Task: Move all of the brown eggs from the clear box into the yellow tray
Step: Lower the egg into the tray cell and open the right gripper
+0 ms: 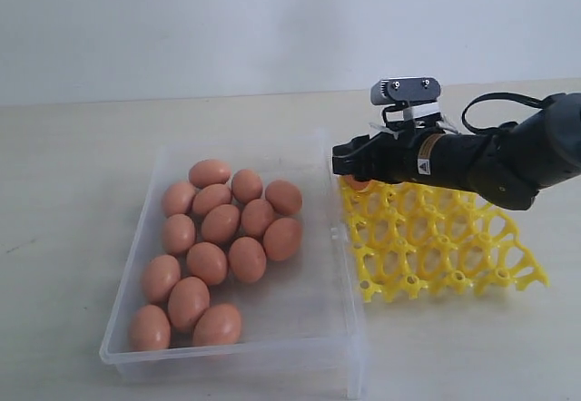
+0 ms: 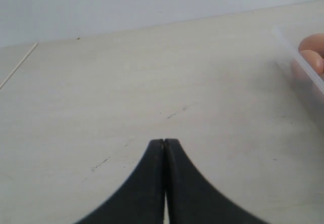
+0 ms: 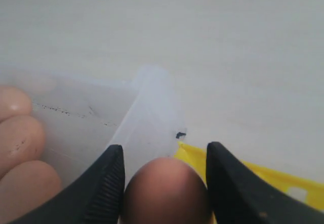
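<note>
Tabletop [image 1: 73,165]: right end effector [image 3: 164,153] holds brown egg [image 3: 164,193] at yellow tray [image 1: 436,238].

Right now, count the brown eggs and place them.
16. Fifteen brown eggs lie in the clear box; the sixteenth egg in the right hand over the yellow tray. The arm may hide more.

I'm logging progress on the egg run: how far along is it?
Done: nothing yet; the tray shows no seated egg. In hand: the right gripper holds one egg at the tray's corner nearest the box. Left: about fifteen eggs lie in the box. The left gripper is shut, holding nothing.
</note>
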Controlling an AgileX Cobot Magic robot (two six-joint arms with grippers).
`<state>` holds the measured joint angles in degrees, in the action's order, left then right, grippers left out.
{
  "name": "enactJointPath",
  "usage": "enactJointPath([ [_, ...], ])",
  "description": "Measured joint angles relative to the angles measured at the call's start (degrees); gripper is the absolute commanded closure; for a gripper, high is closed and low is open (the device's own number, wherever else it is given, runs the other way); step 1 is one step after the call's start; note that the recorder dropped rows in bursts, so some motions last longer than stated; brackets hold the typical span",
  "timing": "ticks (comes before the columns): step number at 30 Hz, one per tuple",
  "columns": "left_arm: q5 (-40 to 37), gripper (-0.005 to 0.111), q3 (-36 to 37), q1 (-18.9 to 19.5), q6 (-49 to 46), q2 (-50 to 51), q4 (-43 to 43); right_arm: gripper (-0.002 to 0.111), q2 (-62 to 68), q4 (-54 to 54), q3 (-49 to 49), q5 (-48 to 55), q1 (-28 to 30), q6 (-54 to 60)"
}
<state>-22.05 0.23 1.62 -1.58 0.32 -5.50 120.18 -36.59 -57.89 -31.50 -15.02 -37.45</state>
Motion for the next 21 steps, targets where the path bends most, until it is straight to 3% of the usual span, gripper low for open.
enactJointPath([
  [4,0.0,0.107,0.0,0.0,0.0,0.0,0.0,0.061,0.0,-1.4,0.0,-0.6,0.0,-1.2],
  [12,0.0,0.107,0.0,0.0,0.0,0.0,0.0,0.059,-0.3,-1.9,0.0,0.2,0.0,-1.6],
  [21,0.0,0.107,0.0,0.0,0.0,0.0,0.0,0.046,-2.0,-2.1,-0.1,2.9,0.0,-1.8],
])
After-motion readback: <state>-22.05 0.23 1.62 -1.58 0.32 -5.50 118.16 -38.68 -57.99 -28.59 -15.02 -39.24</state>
